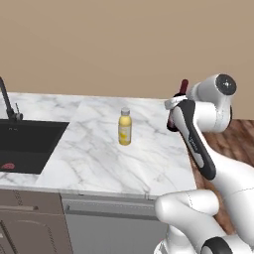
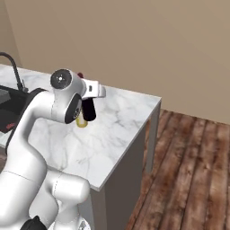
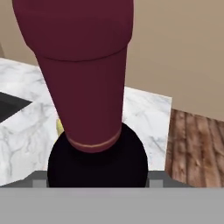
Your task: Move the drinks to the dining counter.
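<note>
A slim dark red-brown bottle (image 3: pixel 87 78) stands upright between my gripper's jaws and looms large in the hand view. My gripper (image 1: pixel 174 111) is shut on the bottle's dark body (image 2: pixel 89 111) above the right end of the dining counter (image 1: pixel 99 163). The red neck (image 1: pixel 184 85) sticks up past the hand. Whether its base touches the marble I cannot tell. A yellow juice bottle (image 1: pixel 125 127) with a pale cap stands on the counter left of my gripper, partly hidden behind the arm in the right base view (image 2: pixel 81 121).
A black inset sink (image 1: pixel 25 144) with a dark curved faucet (image 1: pixel 7 101) lies at the counter's left end, with a small red item (image 1: pixel 7 166) in it. The counter's right edge (image 2: pixel 150 117) drops to a wooden floor (image 2: pixel 188 170). A beige wall runs behind.
</note>
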Controlling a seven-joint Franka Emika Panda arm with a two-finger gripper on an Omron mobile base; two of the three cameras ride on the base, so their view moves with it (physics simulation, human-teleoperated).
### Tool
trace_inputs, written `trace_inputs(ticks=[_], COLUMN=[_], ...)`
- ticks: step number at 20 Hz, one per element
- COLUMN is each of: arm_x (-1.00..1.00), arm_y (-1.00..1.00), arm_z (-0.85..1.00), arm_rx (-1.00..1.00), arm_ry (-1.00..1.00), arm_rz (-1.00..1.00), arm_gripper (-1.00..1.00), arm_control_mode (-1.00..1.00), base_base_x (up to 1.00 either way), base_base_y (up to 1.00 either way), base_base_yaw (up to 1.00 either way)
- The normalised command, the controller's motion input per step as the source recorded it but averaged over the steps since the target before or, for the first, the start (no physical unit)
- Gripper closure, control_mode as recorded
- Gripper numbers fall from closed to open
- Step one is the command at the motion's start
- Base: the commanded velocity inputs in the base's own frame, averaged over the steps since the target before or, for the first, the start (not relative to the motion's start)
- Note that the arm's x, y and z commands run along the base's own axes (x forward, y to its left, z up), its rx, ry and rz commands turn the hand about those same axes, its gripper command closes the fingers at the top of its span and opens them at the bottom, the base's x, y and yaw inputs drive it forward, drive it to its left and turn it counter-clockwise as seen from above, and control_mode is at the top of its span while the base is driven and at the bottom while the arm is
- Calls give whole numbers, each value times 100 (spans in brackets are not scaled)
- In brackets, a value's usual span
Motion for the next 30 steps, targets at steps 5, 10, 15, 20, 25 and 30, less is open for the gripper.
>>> trace_inputs(ticks=[5,10,15,20,25,30], arm_x=[0,0,6,16,24,28], arm_y=[0,0,0,0,0,0], arm_z=[-39,-34,-43,-38,-26,-22], arm_rx=[0,0,1,0,0,0], arm_ry=[11,-3,-7,-1,3,6], arm_rz=[0,0,0,0,0,0], arm_gripper=[100,100,100,100,100,100], arm_control_mode=[-100,-100,-100,-100,-100,-100], base_base_x=[0,0,0,0,0,0], base_base_y=[0,0,0,0,0,0], base_base_yaw=[0,0,0,0,0,0])
